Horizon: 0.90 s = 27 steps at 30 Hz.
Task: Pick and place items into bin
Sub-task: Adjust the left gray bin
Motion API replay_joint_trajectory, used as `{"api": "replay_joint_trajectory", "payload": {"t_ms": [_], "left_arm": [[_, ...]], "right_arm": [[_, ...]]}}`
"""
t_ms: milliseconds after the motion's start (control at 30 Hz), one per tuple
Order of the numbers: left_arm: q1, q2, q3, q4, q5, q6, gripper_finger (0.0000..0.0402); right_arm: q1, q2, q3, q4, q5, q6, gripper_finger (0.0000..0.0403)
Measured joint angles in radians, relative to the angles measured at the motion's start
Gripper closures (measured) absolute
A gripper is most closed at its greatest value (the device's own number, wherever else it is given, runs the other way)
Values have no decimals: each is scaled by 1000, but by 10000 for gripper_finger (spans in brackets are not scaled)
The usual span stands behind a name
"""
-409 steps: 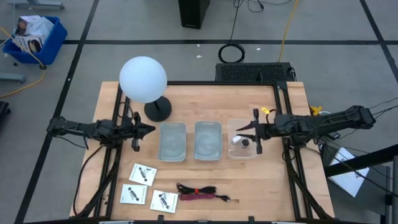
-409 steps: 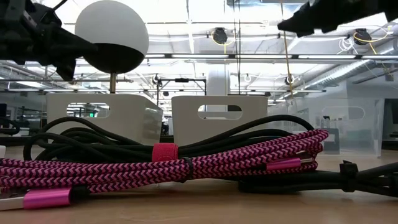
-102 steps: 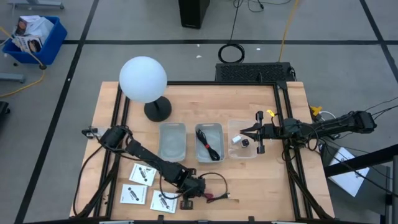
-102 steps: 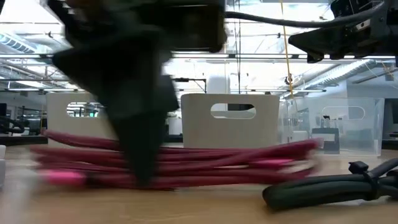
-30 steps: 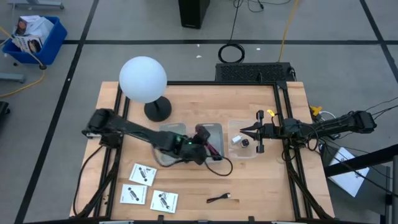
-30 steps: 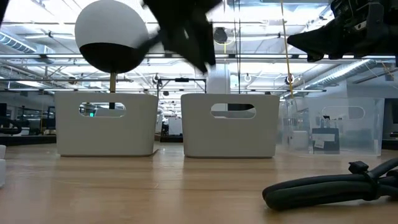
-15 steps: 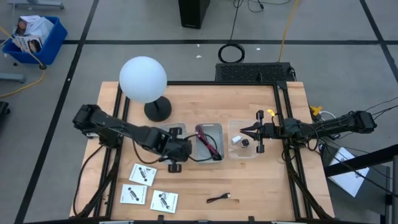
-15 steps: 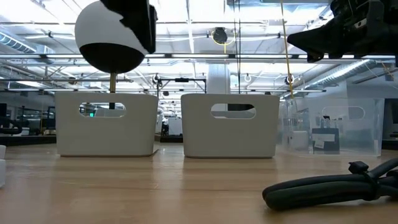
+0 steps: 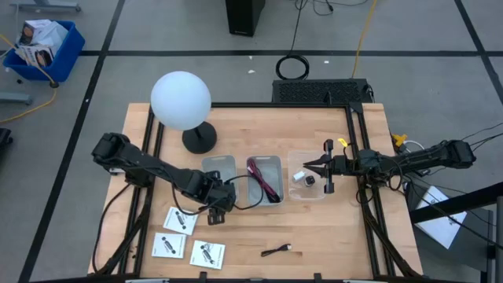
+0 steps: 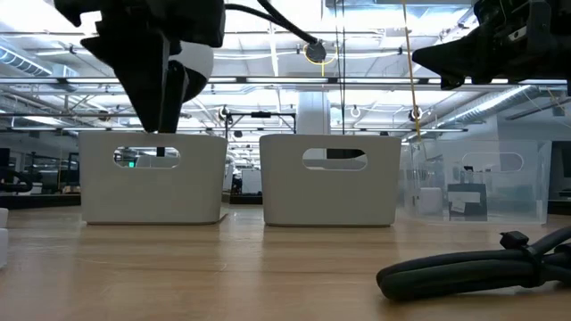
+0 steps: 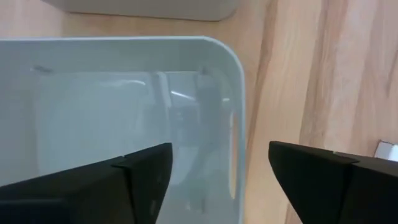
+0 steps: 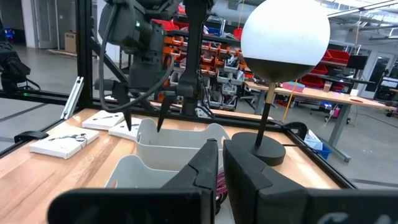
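Observation:
My left gripper [image 9: 217, 211] [image 11: 219, 168] is open and empty, pointing down over the near wall of the left white bin [image 9: 206, 161]. The black-and-red cable bundle [image 9: 263, 179] lies in the middle white bin [image 9: 277, 161]. Three white packets [image 9: 179, 220] [image 9: 167, 247] [image 9: 207, 253] lie flat on the table near the front left. The tiny black cube [image 9: 311, 180] and the tiny white piece [image 9: 299, 176] lie in the clear right bin [image 9: 292, 192]. My right gripper [image 9: 308, 167] [image 12: 221, 158] is shut and empty above that bin.
The white globe lamp [image 9: 181, 100] on its black base stands at the far left. A short black cable [image 9: 275, 251] [image 10: 473, 267] lies on the table near the front edge. Bare wood lies between the bins and the front edge.
My left gripper has moved from beside the left bin toward the table's middle and near edge, to the left bin's near wall. The cable bundle has moved from the table into the middle bin.

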<state>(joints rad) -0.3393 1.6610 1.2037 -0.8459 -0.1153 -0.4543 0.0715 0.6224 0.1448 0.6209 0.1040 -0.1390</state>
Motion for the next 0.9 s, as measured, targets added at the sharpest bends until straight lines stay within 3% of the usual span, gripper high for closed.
{"api": "replay_joint_trajectory", "payload": {"t_ms": [133,267,900], "left_arm": [[-2,0,-45,45,3,0,123],[-1,0,-79,79,8,-5,149],[-33,0,-107,16,74,-10,370]], "right_arm": [[0,0,0,0,0,1,383],[0,0,0,-2,0,11,383],[0,0,0,-4,0,12,383]]}}
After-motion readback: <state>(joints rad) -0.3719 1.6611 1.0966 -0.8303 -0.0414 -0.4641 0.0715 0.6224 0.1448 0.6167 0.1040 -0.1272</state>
